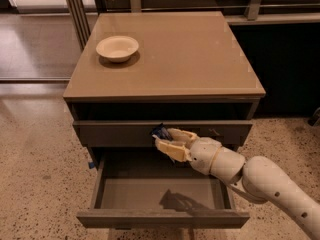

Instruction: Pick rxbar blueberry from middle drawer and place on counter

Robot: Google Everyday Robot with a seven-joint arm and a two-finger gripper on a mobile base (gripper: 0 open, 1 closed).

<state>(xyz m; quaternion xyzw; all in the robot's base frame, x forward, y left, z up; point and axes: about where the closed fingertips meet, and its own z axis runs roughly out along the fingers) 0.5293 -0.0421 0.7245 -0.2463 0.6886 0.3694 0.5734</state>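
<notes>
Jaws pinched on the rxbar blueberry [159,131], gripper [162,137] hanging above the open middle drawer [162,218], just in front of the shut upper drawer front [115,133]; only the bar's blue end shows past the fingertips, long axis can't be told. Counter [175,59] lies up and behind the jaws, so its front edge is clear of a straight lift; bowl [117,47] sits far-left on it, well apart from the near middle
</notes>
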